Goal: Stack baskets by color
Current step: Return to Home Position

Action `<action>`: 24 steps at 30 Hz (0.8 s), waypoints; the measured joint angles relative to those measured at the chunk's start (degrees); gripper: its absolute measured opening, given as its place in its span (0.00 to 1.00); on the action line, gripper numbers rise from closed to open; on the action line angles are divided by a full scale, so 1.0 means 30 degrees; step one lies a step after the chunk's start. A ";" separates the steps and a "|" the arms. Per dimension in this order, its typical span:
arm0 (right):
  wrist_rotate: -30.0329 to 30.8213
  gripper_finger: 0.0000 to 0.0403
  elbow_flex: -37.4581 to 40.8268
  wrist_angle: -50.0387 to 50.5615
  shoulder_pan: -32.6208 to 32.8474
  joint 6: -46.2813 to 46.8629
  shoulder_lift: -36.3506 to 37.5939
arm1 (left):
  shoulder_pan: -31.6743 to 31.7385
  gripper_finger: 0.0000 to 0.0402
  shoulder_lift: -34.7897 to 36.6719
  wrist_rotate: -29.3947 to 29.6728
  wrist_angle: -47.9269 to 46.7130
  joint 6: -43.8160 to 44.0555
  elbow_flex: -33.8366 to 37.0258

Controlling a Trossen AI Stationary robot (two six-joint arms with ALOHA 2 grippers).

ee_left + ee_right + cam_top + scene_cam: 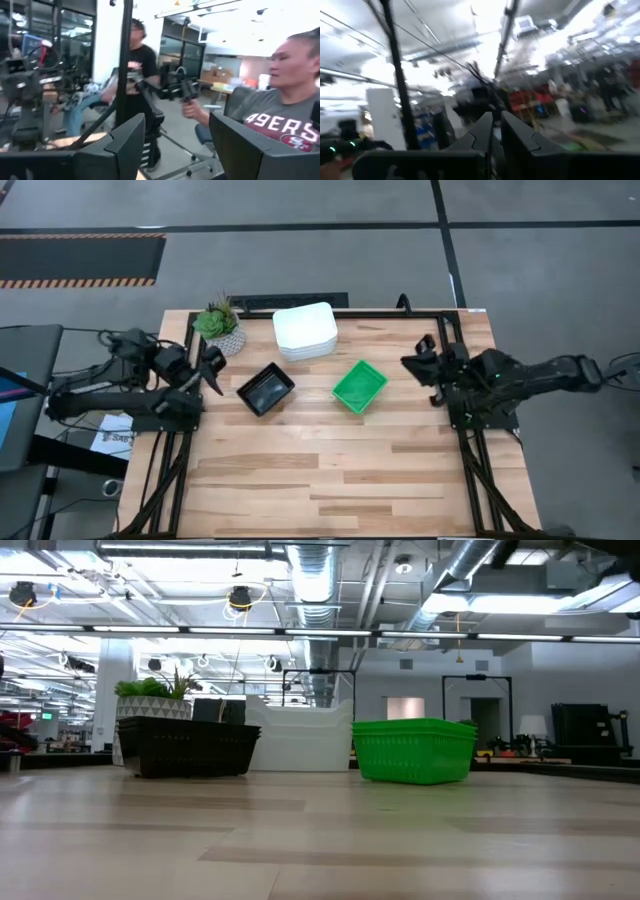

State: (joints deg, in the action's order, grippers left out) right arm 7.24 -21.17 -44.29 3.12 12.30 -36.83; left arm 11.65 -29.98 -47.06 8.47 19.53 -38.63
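Pale wooden table [300, 480], industrial hall behind. White baskets [305, 330]: long axis across table. Black baskets [266, 389], green baskets [360, 385]: skewed diagonally. Left hand [212, 365] spread; right hand [420, 358] pressed together.

— Where do the baskets sit on the table [330, 470]?
— In three groups across its far half. The far stack of baskets [305, 330] lies nearest the back edge, about midway across.
— And the other two?
— Both stand in front of it, apart from each other. The left stack of baskets [266, 389] is to one side and the right stack of baskets [360, 385] to the other, each askew to the table's edges.
— The potted plant [220, 327]?
— Towards the far left corner, left of the far stack and behind the left one.
— And the arms?
— The left gripper [214, 368] hangs over the left edge, near the left stack. The right gripper [416, 356] is at the right edge, apart from the right stack.
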 joint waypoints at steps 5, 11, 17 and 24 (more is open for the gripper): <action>0.0681 0.16 0.0002 0.6210 -0.0103 0.0597 0.4713 | 0.1145 0.53 0.0425 -0.2136 -0.0149 -0.0126 0.0469; 0.2599 0.16 0.1384 0.7977 0.0633 -0.0306 0.7400 | 0.1711 0.53 -0.0674 -0.2040 0.1570 -0.0752 0.2620; 0.4216 0.16 0.4800 0.6132 0.0648 -0.0424 0.9067 | 0.2357 0.53 -0.2114 -0.2037 0.7881 0.1074 0.6339; 0.4620 0.16 0.6880 0.6940 -0.0166 -0.0774 1.1858 | 0.4255 0.53 -0.2498 -0.2137 1.0860 0.1232 0.9425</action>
State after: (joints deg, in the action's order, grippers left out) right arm 21.10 -0.53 -23.47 2.62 9.98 -1.26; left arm 24.41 -37.47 -53.47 41.05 23.22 -10.36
